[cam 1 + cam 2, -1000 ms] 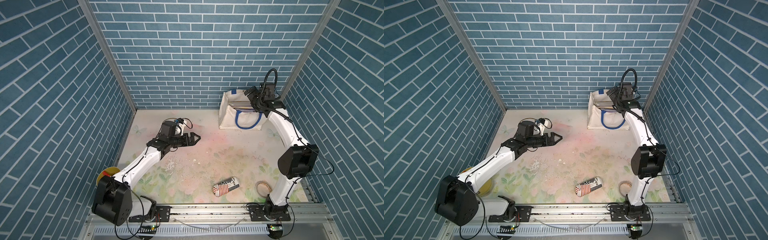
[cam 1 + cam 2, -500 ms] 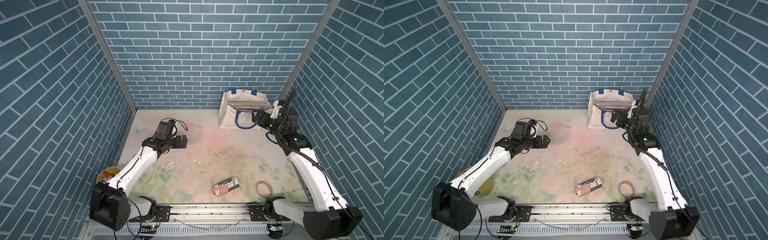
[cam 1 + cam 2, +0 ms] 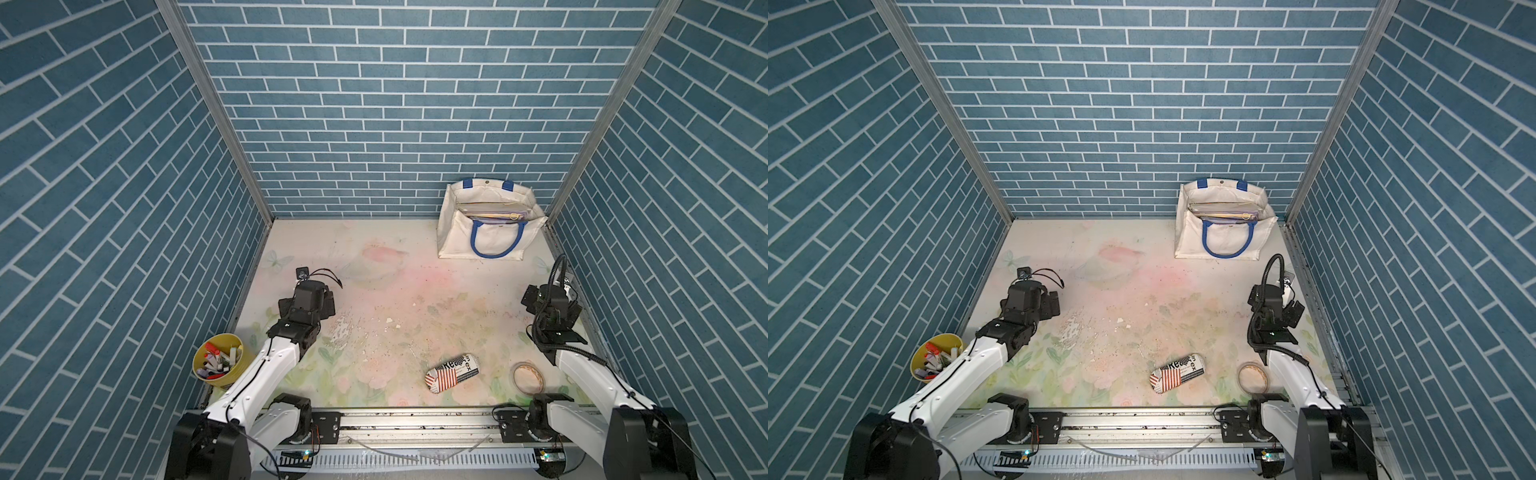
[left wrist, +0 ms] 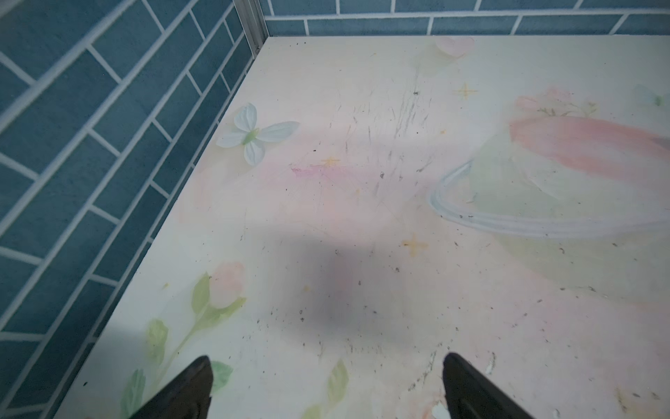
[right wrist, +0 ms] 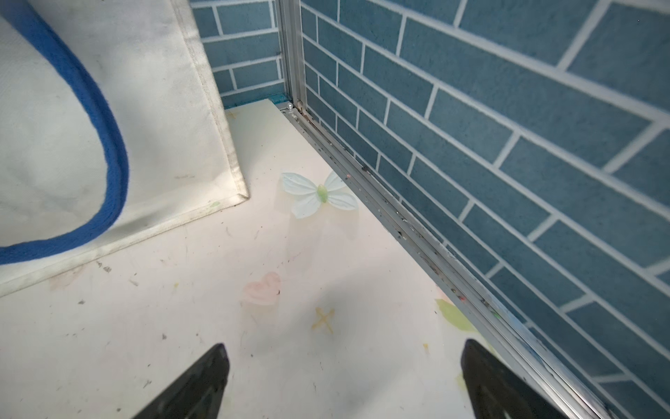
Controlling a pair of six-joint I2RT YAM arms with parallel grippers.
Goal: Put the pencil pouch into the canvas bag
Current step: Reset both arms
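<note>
While right fingers (image 5: 201,386) gape empty, pencil pouch (image 3: 494,215) inside canvas bag (image 3: 455,237), apart.

Bright even light, soft shadows, wide-angle distortion.

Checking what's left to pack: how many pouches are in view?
2. A newsprint-patterned pouch lies on the table near the front, beside the tape roll; what looks like a flat translucent pouch sits inside the canvas bag. Others may be hidden in the bag.
</note>
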